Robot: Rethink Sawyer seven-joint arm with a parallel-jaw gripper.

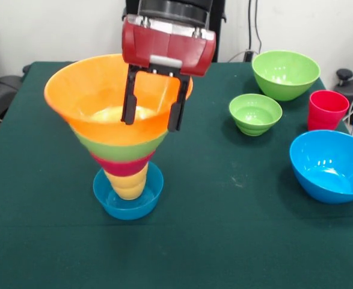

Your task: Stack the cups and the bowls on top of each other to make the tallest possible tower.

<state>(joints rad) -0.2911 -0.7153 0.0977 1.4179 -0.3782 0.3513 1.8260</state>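
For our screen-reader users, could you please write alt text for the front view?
The robot's open hand hangs in the wide orange bowl topping a tower of nested bowls and a yellow cup standing in a small blue bowl. Two green bowls, a red cup and a big blue bowl sit apart.

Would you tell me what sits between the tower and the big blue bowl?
Nothing: in the front view, only bare green tablecloth separates the tower from the big blue bowl.

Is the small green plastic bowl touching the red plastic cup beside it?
Apart. The front view shows bare dark green tablecloth between the small green plastic bowl and the red plastic cup on the right side of the table.
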